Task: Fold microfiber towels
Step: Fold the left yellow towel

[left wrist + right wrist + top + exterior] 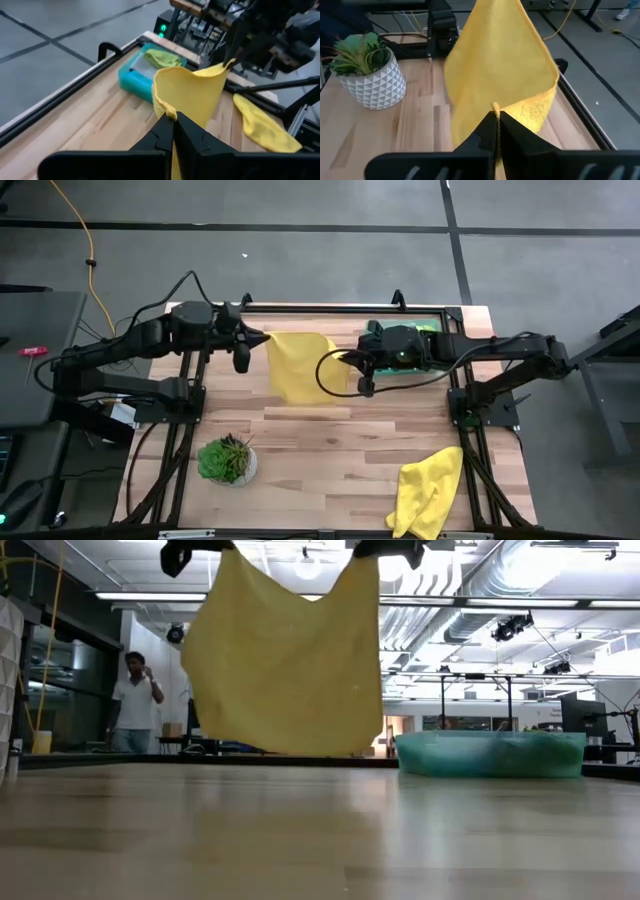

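A yellow towel (300, 368) hangs in the air between the two arms, stretched by its upper corners above the far half of the wooden surface (330, 450). The left tool (262, 338) is pinched tight on one top corner, and the right tool (350, 358) is clamped on the opposite top corner, so the cloth droops below and between them as a loose sheet. In the low view its bottom edge hangs clear above the surface. Each wrist view shows that arm's own fingers (172, 132) closed flat on the fabric's hem, the rest of the cloth billowing away in front.

A second yellow towel (428, 492) lies crumpled near the front right corner of the surface, well apart from both tools. A teal tray (490, 753) with a lime green cloth (162, 57) in it sits at the far right, beside the right arm. A potted plant (227, 460) stands near the front left.
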